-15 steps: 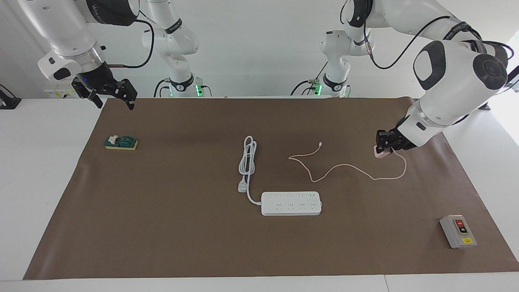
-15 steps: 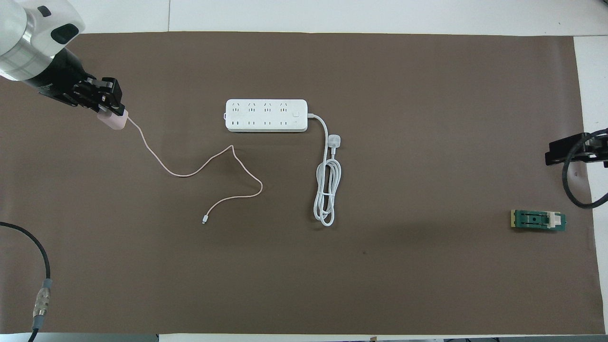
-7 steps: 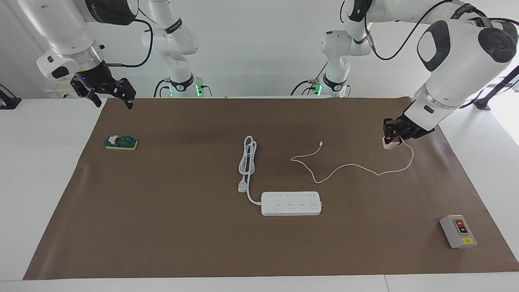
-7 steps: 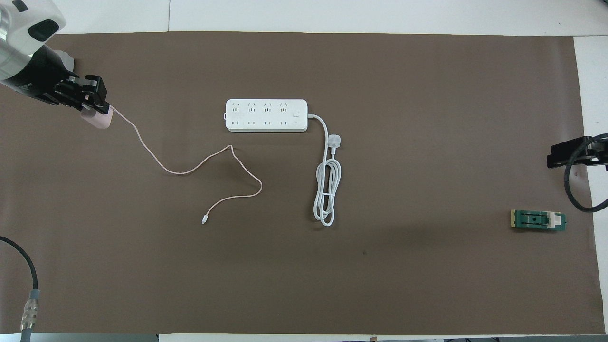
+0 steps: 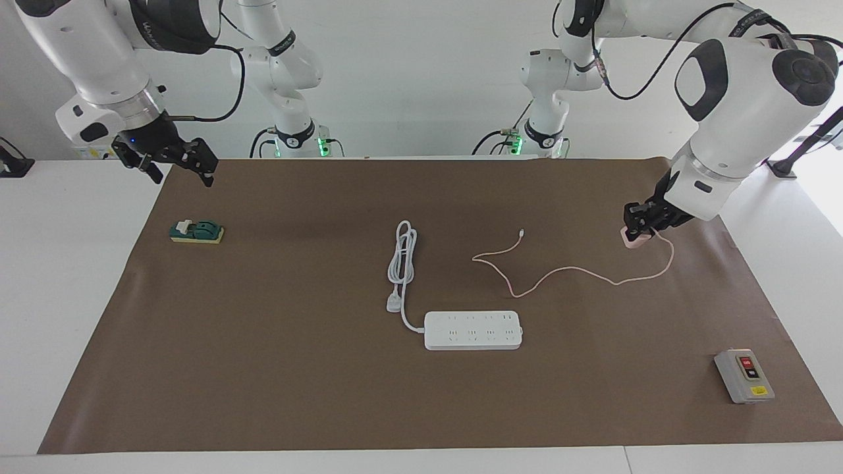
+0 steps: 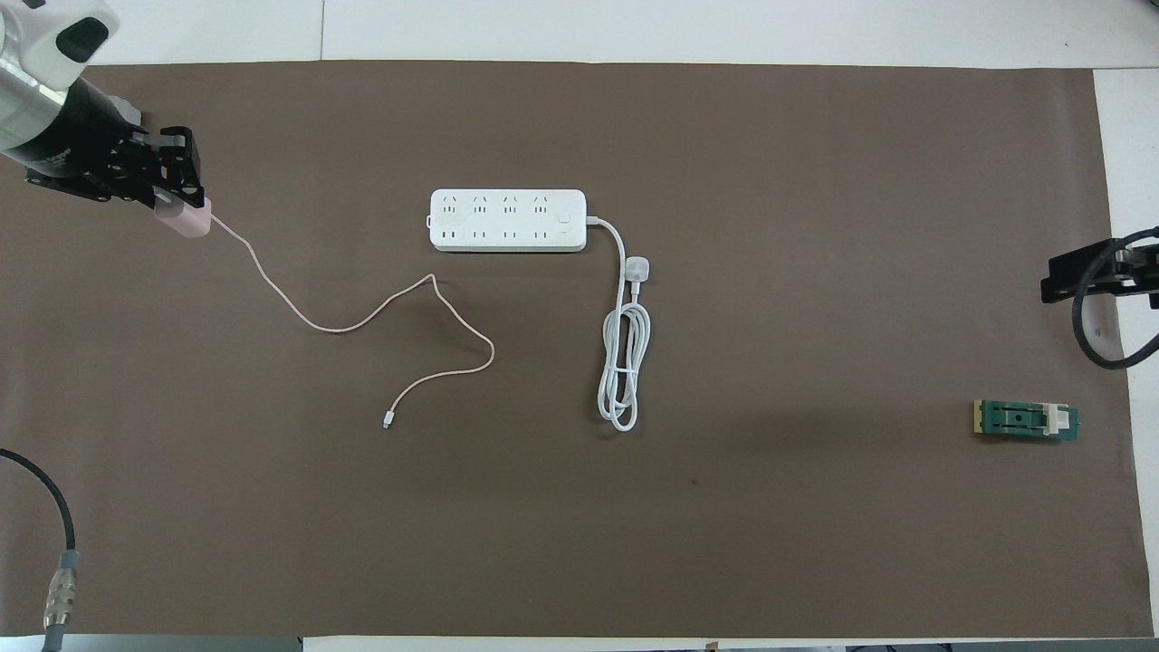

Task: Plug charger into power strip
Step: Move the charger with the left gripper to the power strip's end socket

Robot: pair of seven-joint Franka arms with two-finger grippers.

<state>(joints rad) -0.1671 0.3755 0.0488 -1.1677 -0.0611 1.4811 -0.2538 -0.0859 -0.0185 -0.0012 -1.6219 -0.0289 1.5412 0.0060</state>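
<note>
The charger [image 5: 633, 236] [image 6: 186, 220] is a small pale pink cube, and my left gripper [image 5: 637, 228] [image 6: 177, 196] is shut on it, raised over the mat toward the left arm's end of the table. Its thin pink cable [image 5: 566, 268] [image 6: 335, 329] trails in loose curves on the mat toward the middle. The power strip [image 5: 473, 330] [image 6: 507, 220], a long flat white bar with two rows of sockets, lies mid-table, farther from the robots than the cable. My right gripper [image 5: 179, 171] [image 6: 1077, 279] waits open, raised over the mat's edge at the right arm's end.
The strip's thick white cord [image 5: 403, 260] [image 6: 623, 362] lies coiled beside it with its white plug [image 5: 394, 303]. A grey box with red and black buttons [image 5: 744, 376] sits near the mat's corner. A small green switch block [image 5: 196, 231] [image 6: 1026, 420] lies below the right gripper.
My left gripper has carried the charger a little toward the left arm's end of the table and turned, dragging the cable slightly. The right gripper has drifted slightly.
</note>
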